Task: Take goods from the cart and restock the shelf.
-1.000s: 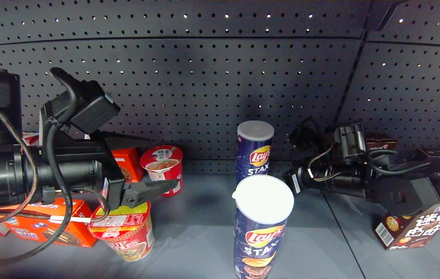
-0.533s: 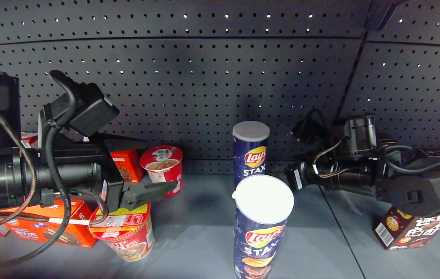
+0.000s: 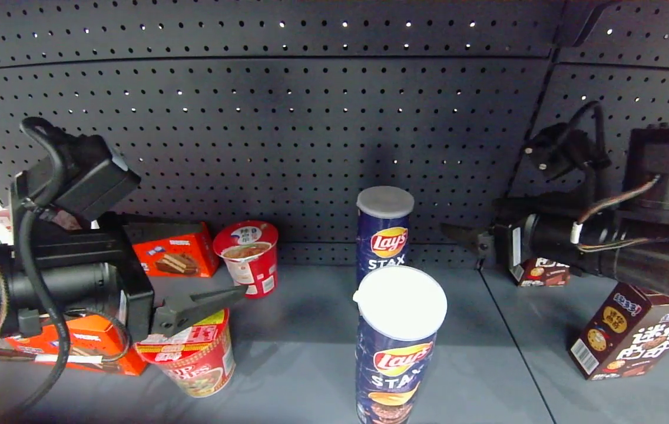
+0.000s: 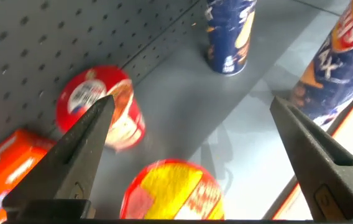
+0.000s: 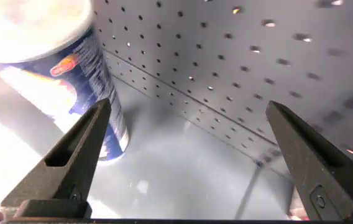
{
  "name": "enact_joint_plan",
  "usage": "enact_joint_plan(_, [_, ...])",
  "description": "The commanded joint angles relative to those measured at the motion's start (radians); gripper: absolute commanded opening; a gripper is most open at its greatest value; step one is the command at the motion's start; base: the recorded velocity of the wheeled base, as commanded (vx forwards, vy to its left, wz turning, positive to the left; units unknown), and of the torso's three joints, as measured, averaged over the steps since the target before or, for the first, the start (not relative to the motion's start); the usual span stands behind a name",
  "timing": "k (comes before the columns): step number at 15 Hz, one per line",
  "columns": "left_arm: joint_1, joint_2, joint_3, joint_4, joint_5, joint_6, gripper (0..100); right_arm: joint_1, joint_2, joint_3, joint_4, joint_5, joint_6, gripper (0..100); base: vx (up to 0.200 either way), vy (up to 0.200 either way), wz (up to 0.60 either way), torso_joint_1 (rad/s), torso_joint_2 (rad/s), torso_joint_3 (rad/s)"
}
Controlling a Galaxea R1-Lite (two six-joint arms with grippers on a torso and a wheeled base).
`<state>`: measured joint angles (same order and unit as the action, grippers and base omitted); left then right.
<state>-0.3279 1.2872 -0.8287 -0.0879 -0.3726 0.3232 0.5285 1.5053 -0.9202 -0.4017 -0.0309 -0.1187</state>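
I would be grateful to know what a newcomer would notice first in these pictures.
A tall blue canister with a white lid stands upright in the middle of the shelf, with a second canister directly behind it by the pegboard. On the left, the left gripper hangs open over a red noodle cup. The right gripper is open on the right, close to the pegboard.

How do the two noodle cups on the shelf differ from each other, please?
The front noodle cup has a yellow-and-red lid; the back noodle cup has a red lid with a white patch. The front one stands beside an orange box, just below the left gripper; the back one stands close to the pegboard wall. Both are red, upright and lidded.
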Motion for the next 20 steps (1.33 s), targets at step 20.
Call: enact_joint_plan(20, [0.428,-0.979,0.737,0.019,0.32,-0.136,100,-0.515,-1.191,0.842,0.165,-0.208,0.18,100,0.0,0.0,0.0,0.0,0.0,0.0])
